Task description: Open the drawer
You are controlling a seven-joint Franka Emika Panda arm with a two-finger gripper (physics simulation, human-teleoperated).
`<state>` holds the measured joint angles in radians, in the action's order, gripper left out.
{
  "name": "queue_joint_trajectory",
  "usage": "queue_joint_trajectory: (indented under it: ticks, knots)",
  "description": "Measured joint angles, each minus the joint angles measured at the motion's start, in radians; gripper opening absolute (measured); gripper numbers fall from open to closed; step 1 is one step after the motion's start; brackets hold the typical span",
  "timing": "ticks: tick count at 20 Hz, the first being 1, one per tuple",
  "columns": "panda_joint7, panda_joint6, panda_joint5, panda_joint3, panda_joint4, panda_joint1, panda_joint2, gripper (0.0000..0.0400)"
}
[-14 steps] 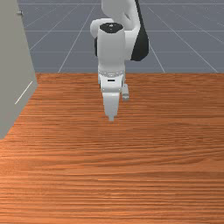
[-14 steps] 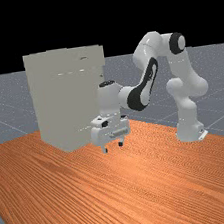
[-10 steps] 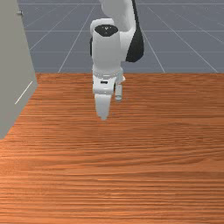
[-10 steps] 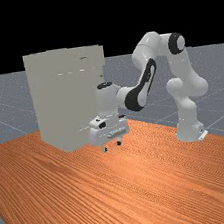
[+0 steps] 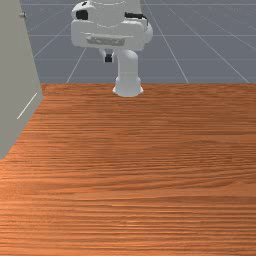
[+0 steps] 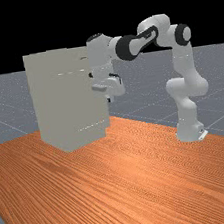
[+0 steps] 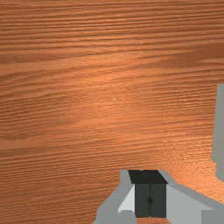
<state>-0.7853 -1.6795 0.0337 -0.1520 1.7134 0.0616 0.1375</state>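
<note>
The orange-brown table (image 6: 144, 180) spreads widest, and on it stands the tall cabinet (image 6: 62, 106), left of the middle in the far view and along the left edge in the front view. Its long axis runs straight up and down, untilted. It is a plain, matte box of greenish grey with squared corners; a thin pale line (image 5: 27, 106) slants low across the side seen in the front view. I cannot tell the outline of a drawer on it, nor how far one stands out. The cabinet sits just as it did half a second ago. The white arm (image 6: 181, 59), by contrast, has lifted and drawn back, so that in the front view its base (image 5: 128, 82) now shows below the hand. The gripper (image 5: 108, 58), then low over the table, is now high above it and has turned its broad side to the front camera; in the far view it overlaps the cabinet's right edge, though whether they touch I cannot tell. Its fingers, apart in the earlier far view, now meet in the wrist view, the dark pads (image 7: 142, 201) flush with nothing between them. Smallest is a metallic knob (image 5: 22, 15), high on the cabinet, pointing toward the front view's right, unmoved.
</note>
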Motion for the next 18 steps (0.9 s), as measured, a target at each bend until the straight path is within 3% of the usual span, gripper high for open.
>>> queue_joint_trajectory:
  ticks: [7, 8, 9, 10, 11, 13, 18]
  knots:
    - [-0.064, 0.073, -0.006, 0.007, -0.007, 0.011, -0.016, 0.0000]
    - [-0.066, 0.094, -0.004, 0.010, -0.005, 0.015, -0.029, 0.0157]
    - [-0.068, 0.108, 0.000, 0.012, -0.003, 0.019, -0.042, 0.0252]
    - [-0.070, 0.118, 0.004, 0.014, -0.003, 0.022, -0.056, 0.0310]
    - [-0.072, 0.135, 0.009, 0.014, -0.008, 0.024, -0.067, 0.0346]
    - [-0.077, 0.175, 0.023, 0.012, -0.020, 0.025, -0.097, 0.0380]
    - [-0.079, 0.244, 0.034, -0.012, -0.252, 0.007, -0.123, 0.0398]
